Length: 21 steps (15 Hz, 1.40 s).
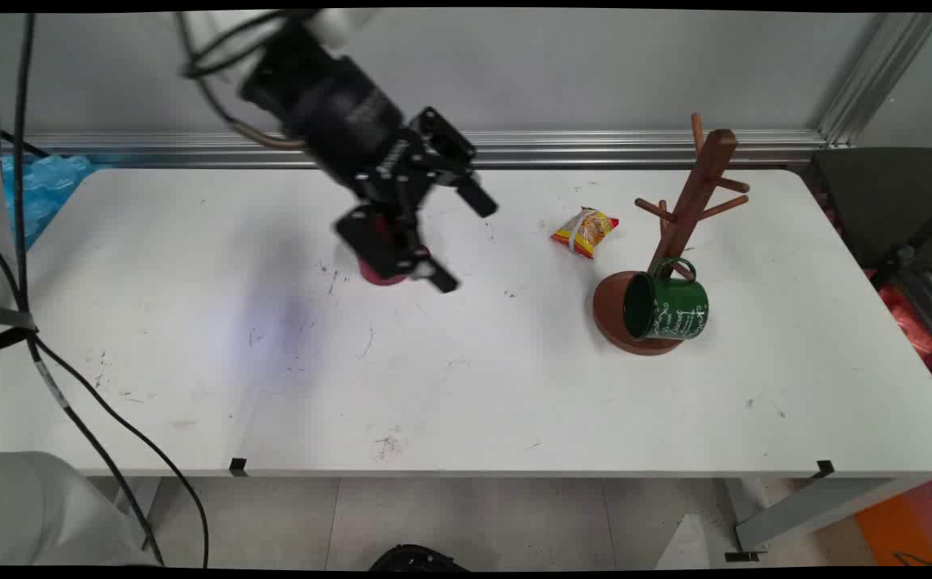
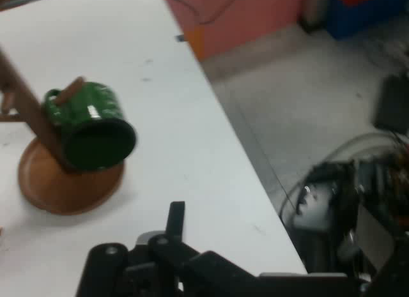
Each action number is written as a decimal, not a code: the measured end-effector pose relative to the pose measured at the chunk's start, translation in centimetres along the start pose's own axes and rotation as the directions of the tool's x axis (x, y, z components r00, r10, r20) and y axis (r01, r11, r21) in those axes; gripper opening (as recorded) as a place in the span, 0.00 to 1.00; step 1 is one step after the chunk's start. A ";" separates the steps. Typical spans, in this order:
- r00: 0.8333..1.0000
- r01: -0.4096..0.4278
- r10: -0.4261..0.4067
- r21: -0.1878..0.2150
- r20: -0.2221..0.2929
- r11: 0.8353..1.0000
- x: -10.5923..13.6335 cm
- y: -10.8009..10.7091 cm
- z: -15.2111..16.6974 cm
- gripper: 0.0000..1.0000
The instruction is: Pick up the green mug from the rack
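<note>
The two black fingers (image 1: 475,197) are standing wide apart, and nothing is sitting between them. The gripper (image 1: 457,240) is hanging tilted over the middle of the white table (image 1: 466,386), pointing down and toward the right.

A small round red thing (image 1: 381,276) is lying just behind the gripper. The gripper is hiding part of it, so I cannot tell what it is or whether they are touching.

Farther right, well apart from the gripper, a yellow and red snack packet (image 1: 585,232) is lying on the table. Beyond it a brown wooden mug tree (image 1: 695,197) is standing on its round base. A green mug (image 1: 667,307) is hanging by its handle from a low peg, with its open mouth facing sideways.
</note>
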 end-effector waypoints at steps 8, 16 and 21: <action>0.961 0.277 -0.275 0.104 -0.030 0.955 1.7 -1.7 5.6 1.00; 0.873 0.485 -0.486 0.166 -0.039 0.858 1.3 -3.3 12.4 1.00; 0.825 0.562 -0.562 0.182 -0.057 0.807 1.3 -4.3 15.7 1.00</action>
